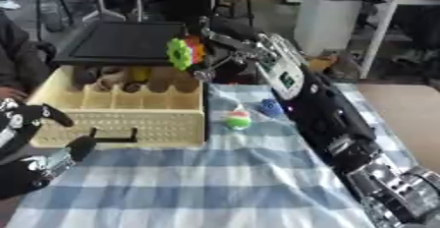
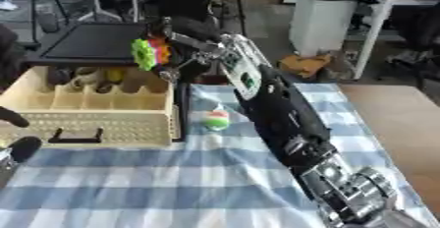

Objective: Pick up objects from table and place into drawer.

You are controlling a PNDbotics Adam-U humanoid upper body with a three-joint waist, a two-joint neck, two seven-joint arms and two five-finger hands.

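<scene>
Blue-and-white checked cloth (image 1: 198,183) covers the table; cream drawer (image 1: 129,119) stands open at the left, some items already in its rear compartments. Right hand (image 1: 215,50) reaches forward off a long extended arm, fingers curled on a multicoloured gear toy (image 1: 185,52), held above the drawer's right rear corner. Risk: released here, the toy may strike the side wall and tip out onto the cloth; the forearm passes just beside a green-and-red ball (image 1: 238,120) and a small blue object (image 1: 271,107) and could knock them. Left hand (image 1: 26,143) rests at the lower left, fingers relaxed, holding nothing.
</scene>
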